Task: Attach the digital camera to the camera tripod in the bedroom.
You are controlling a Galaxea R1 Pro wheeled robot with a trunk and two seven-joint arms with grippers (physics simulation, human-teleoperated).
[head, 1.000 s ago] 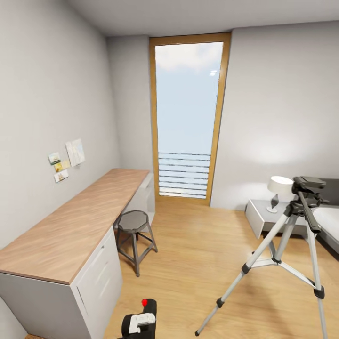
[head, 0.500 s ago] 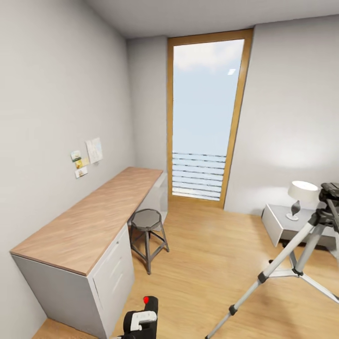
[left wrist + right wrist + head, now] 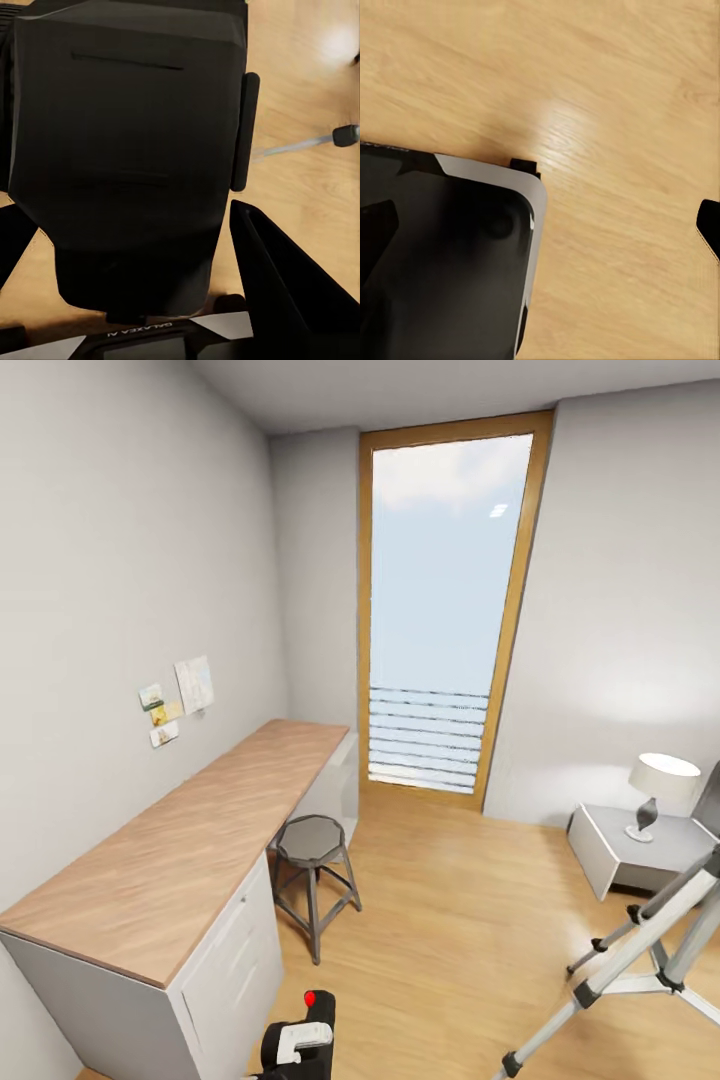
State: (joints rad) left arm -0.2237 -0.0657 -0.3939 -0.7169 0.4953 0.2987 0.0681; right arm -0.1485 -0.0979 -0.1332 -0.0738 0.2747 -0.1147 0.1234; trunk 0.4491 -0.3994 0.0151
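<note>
The digital camera (image 3: 312,1020), black with a red dot on top, sits at the bottom middle of the head view, held by my left gripper (image 3: 296,1050). In the left wrist view the camera's black body (image 3: 127,150) lies between the two dark fingers (image 3: 277,285), and the gripper (image 3: 135,232) is shut on it. The camera tripod (image 3: 640,950) stands at the lower right on the wood floor; its silver legs show and its head is cut off by the picture's edge. One leg and foot (image 3: 330,139) lie beyond the camera. My right gripper (image 3: 540,225) hangs open over bare floor.
A long wooden desk (image 3: 190,840) on white drawers runs along the left wall, with a grey round stool (image 3: 312,850) beside it. A tall wood-framed window (image 3: 445,600) is straight ahead. A low white nightstand (image 3: 610,850) with a lamp (image 3: 660,785) stands at the right.
The whole head view has shifted, so the tripod slid to the right edge and its head left the picture. The camera stays in my left gripper at the same spot.
</note>
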